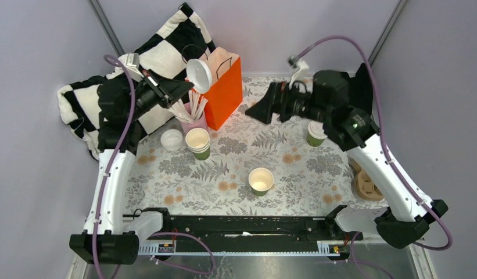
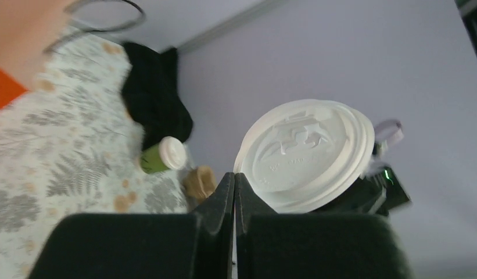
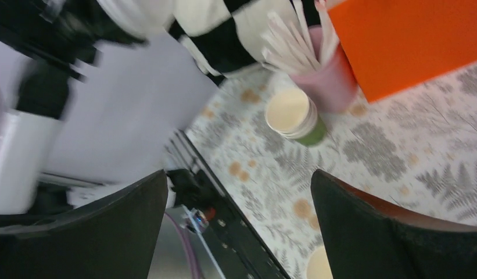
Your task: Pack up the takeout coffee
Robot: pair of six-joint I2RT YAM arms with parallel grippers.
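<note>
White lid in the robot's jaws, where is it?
Top view, left side: the white lid is pinched in the jaws of the left gripper, beside the orange bag and the pink cup.

An orange paper bag (image 1: 227, 93) stands upright and open-topped at the far edge of a table covered with a fern-and-flower printed cloth (image 1: 294, 174). Just beside the bag's left face sits a pink cup (image 1: 193, 123) bristling with white sticks (image 1: 189, 109). A stack of lidless green cups (image 1: 198, 142) with beige insides stands directly in front of it, close against it. A black-and-white checked cloth (image 1: 160, 55) lies bunched across the far left corner, behind the bag. At the table's right edge lies a brown cardboard holder (image 1: 366, 186), partly hidden.
</note>
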